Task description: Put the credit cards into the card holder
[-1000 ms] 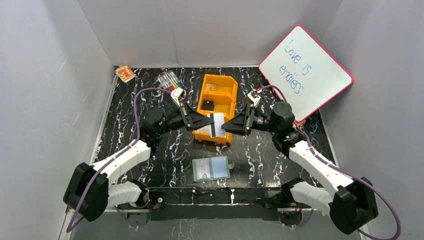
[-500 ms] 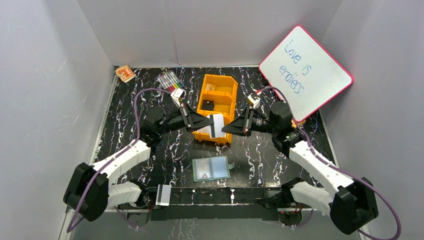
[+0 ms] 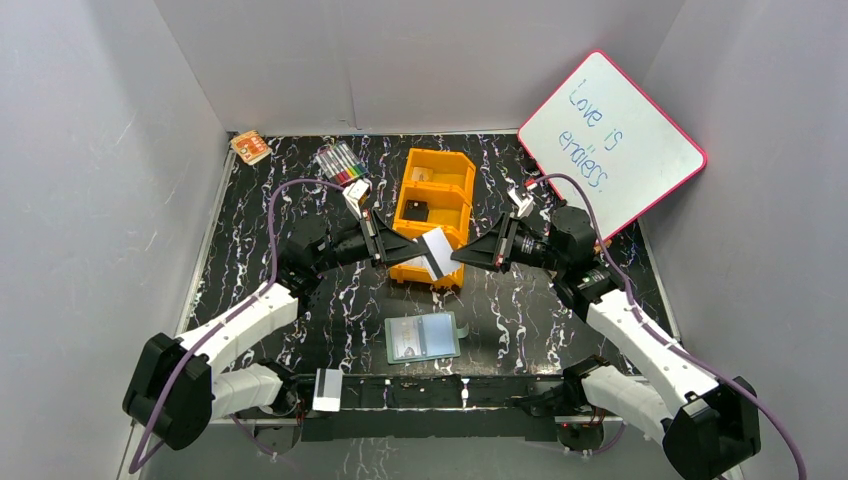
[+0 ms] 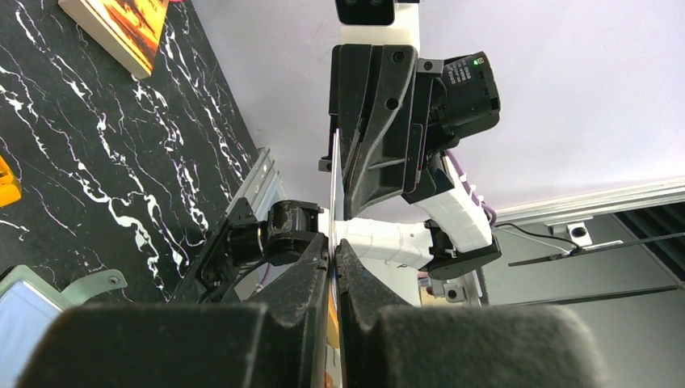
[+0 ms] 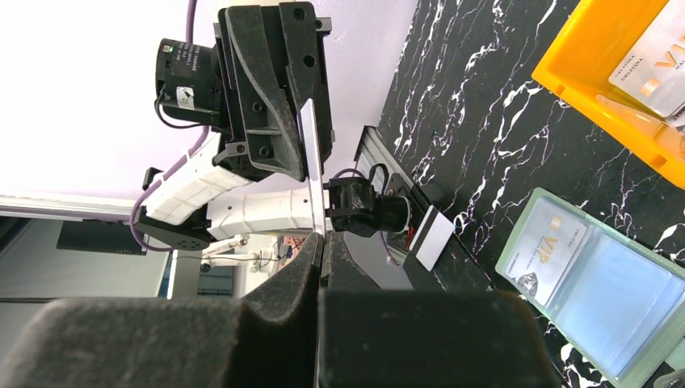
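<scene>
Closed on one credit card (image 3: 436,249) from opposite ends: my left gripper (image 3: 417,250) and right gripper (image 3: 456,255), above the orange tray's (image 3: 440,172) front edge. Open card holder (image 3: 422,337) lies flat nearer my bases, long axis left–right, about equally near both arms.

Bright, even light; soft shadows.

The black marbled table (image 3: 520,300) bears an orange tray (image 3: 445,279), the open card holder (image 3: 423,337), markers (image 3: 339,160) and a small orange box (image 3: 250,147).
</scene>
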Controlling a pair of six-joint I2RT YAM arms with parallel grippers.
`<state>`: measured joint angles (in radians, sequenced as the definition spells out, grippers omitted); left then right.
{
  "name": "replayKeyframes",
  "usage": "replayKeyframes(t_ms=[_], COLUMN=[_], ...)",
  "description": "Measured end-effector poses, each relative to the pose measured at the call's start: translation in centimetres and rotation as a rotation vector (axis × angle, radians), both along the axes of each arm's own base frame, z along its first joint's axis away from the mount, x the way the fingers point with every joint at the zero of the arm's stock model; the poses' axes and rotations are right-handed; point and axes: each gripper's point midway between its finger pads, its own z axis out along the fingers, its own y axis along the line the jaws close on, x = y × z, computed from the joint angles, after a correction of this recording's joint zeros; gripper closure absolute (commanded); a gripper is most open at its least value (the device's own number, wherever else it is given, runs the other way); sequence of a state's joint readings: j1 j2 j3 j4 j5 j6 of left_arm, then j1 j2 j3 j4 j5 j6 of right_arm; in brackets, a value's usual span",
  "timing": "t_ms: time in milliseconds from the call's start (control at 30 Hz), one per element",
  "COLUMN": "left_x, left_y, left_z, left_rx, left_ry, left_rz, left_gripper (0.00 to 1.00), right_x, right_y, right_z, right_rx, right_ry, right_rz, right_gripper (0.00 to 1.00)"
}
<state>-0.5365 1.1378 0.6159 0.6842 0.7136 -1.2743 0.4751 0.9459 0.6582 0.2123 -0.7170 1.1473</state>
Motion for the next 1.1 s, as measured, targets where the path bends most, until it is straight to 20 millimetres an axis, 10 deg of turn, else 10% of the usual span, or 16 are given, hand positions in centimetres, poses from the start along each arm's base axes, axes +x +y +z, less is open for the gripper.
replayKeyframes(t_ms=[633, 1100], left_x=[1.0, 1.0], left_y=[1.0, 3.7], left_z=[0.5, -2.8], left_rx=[-0.003, 0.207], left_ry=[-0.015, -0.013], left_rz=[0.057, 0.206], left_gripper=[0.79, 0.39], right_x=[0.4, 0.4], right_y=[-1.0, -1.4], right_z=[-0.8, -3.2], right_rx=[-0.019, -0.109], right_ry=[0.030, 0.027], right_rz=[-0.040, -0.044], right_gripper=[1.00, 1.00])
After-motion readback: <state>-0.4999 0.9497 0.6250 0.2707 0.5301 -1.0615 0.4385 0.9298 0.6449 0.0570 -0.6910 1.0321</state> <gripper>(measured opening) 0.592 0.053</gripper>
